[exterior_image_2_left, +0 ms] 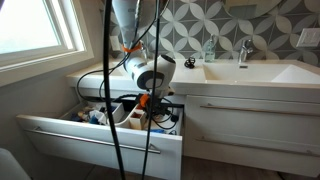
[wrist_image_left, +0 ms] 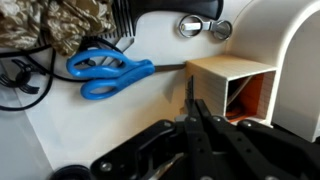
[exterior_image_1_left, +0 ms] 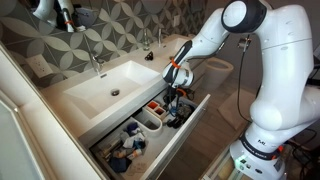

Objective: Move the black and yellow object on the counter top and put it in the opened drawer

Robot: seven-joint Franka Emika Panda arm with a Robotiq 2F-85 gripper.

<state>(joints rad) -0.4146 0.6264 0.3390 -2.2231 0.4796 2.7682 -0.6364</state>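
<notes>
Grey petal-patterned tiles (exterior_image_1_left: 120, 25) back a bathroom vanity: a long white glossy counter (exterior_image_1_left: 40, 128) with a moulded rectangular basin (exterior_image_1_left: 112, 85) and chrome tap (exterior_image_2_left: 243, 50), and beneath it the wide shallow white opened drawer (exterior_image_2_left: 100, 140), its rounded white divider bin nearly empty, with items lying around it. The white arm (exterior_image_1_left: 205, 40) bends down so that the pincer (exterior_image_2_left: 152, 108) hangs inside the drawer's opening, low over the contents. In the wrist view the pincer (wrist_image_left: 191, 108) is clenched, fingers meeting tip to tip; the grip itself is hidden, but thin dark loops dangle just below it in an exterior view, so I judge it is grasping the small limp black and yellow object (exterior_image_2_left: 158, 114) by a thin part. That puts the object off the counter and above the drawer, not yet lying in it. Under the fingers the wrist view shows a bare white patch of drawer floor, blue-handled scissors (wrist_image_left: 105, 75) to one side, a tan open-ended box (wrist_image_left: 228, 82) to the other

The step in hand looks like the release. To do it well, aim for the bare patch between scissors and box, go low enough that the limp cords fall inside the walls rather than over the drawer front, spread the fingers fully, then rise straight up so no loop snags on a finger or drags the scissors
</notes>
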